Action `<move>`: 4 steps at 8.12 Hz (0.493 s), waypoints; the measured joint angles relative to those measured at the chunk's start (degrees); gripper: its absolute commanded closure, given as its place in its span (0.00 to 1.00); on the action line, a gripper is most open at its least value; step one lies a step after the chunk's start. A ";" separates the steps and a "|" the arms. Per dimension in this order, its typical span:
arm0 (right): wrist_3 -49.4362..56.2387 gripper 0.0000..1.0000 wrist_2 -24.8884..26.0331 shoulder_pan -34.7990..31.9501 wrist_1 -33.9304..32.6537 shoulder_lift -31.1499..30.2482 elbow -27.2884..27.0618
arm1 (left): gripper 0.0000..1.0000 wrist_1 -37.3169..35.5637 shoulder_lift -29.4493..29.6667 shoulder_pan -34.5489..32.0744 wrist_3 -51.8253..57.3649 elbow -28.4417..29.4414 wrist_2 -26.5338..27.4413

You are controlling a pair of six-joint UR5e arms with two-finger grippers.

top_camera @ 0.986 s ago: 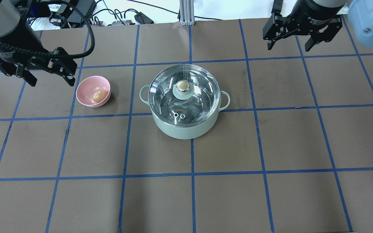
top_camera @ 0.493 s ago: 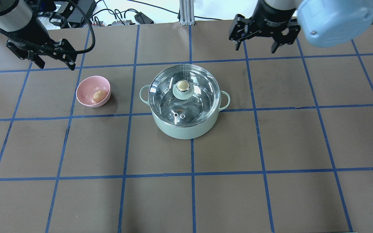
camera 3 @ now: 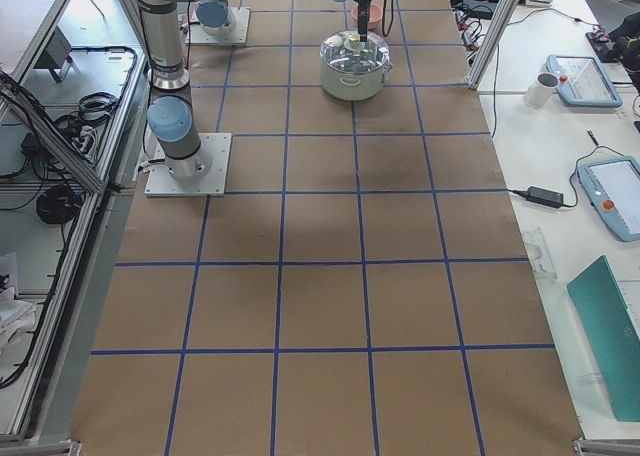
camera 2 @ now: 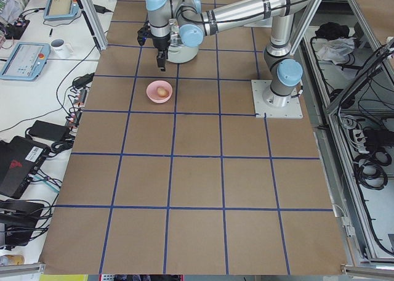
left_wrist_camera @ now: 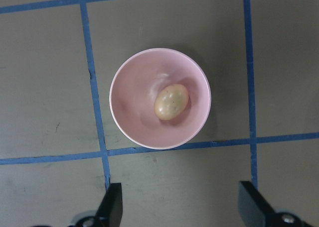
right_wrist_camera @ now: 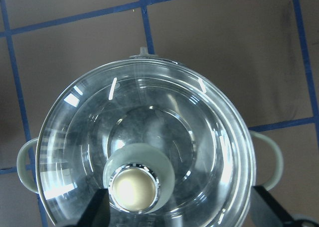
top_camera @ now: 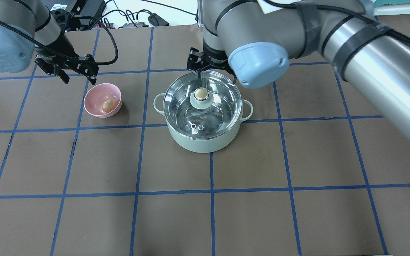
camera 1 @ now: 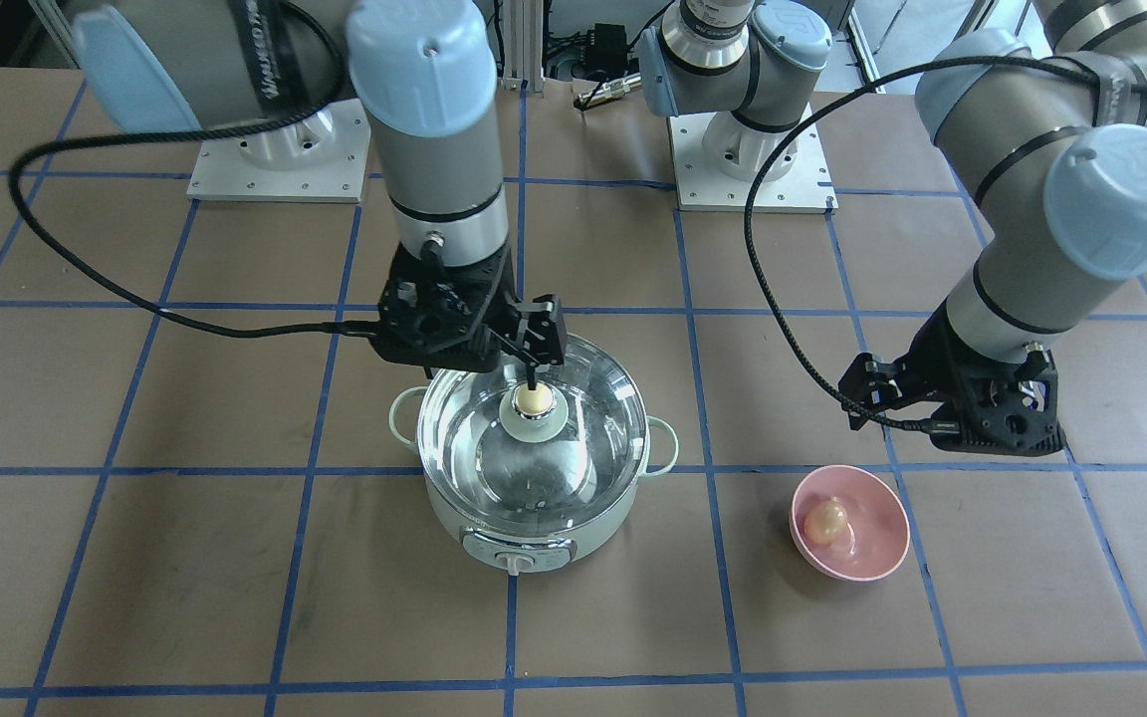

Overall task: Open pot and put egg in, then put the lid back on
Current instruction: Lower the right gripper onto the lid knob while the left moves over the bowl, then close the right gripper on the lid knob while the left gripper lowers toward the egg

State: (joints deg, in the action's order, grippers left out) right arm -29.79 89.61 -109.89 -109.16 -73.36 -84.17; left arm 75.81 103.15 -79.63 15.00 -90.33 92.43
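The mint-green pot point(top_camera: 201, 142) stands mid-table with the glass lid point(top_camera: 221, 106) on it; the lid's beige knob point(top_camera: 200, 93) is on top. The egg point(top_camera: 108, 104) lies in a pink bowl point(top_camera: 94, 93) left of the pot. My right gripper point(top_camera: 215, 75) is open, above the lid's far edge, just behind the knob; in the right wrist view point(right_wrist_camera: 182, 214) the knob point(right_wrist_camera: 134, 188) sits low, near the left finger. My left gripper point(top_camera: 78, 75) is open, above the table just behind the bowl; the left wrist view point(left_wrist_camera: 182, 212) shows the egg point(left_wrist_camera: 171, 101) ahead of the fingers.
Brown table point(top_camera: 247, 213) with a blue tape grid. The pot's control knob point(camera 1: 514, 564) faces away from the robot. Cables and power bricks point(top_camera: 84, 14) lie beyond the far edge. The right arm's wrist point(top_camera: 258, 64) hangs over the pot's far right side.
My right gripper has moved left and down from the far right to above the lid's far edge. My left gripper has moved right, closer to the pink bowl. Both stay open.
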 measured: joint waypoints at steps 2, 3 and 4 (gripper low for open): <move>-3.68 0.00 0.69 -2.97 -2.77 3.74 -0.04 | 0.16 -3.44 2.77 0.00 0.92 -1.08 0.07; -4.14 0.00 0.98 -3.36 -3.22 4.86 -0.16 | 0.16 -4.88 3.89 0.00 1.60 -1.41 0.10; -4.08 0.00 1.15 -3.55 -3.36 5.59 -0.30 | 0.16 -6.12 4.82 0.00 2.09 -1.62 0.11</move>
State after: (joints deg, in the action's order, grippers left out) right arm -33.87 90.76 -113.44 -112.52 -67.77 -84.48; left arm 69.69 107.98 -79.63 17.08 -91.95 92.54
